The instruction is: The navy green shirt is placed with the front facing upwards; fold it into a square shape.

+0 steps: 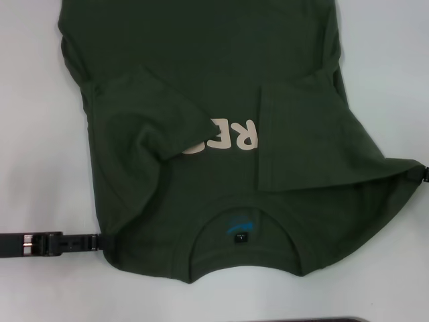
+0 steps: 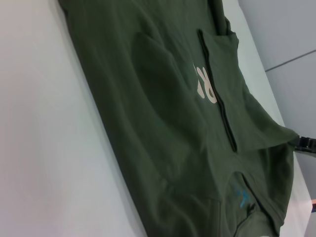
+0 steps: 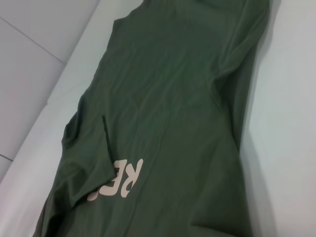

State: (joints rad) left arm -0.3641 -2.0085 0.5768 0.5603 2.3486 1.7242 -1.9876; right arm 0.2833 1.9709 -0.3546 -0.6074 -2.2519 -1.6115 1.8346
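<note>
Olive shirt (image 1: 221, 87) lies with both sleeves folded inward; left gripper (image 1: 100, 240) and right gripper (image 1: 419, 174) sit at its shoulder edges, grip unclear. Next: fold collar toward hem.

Navy green shirt (image 2: 163, 133) spread flat on white table (image 2: 44, 148); sleeve folded over cream lettering (image 2: 205, 84).

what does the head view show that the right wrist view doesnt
Only the head view shows the round collar with its small black-and-blue tag, the left gripper at the shirt's edge and the right gripper at the other edge. Unlike the head view, the right wrist view shows the pale seam line beyond the table. Both show the dark olive-green short-sleeved shirt, sleeves folded inward, and its cream letters.
</note>
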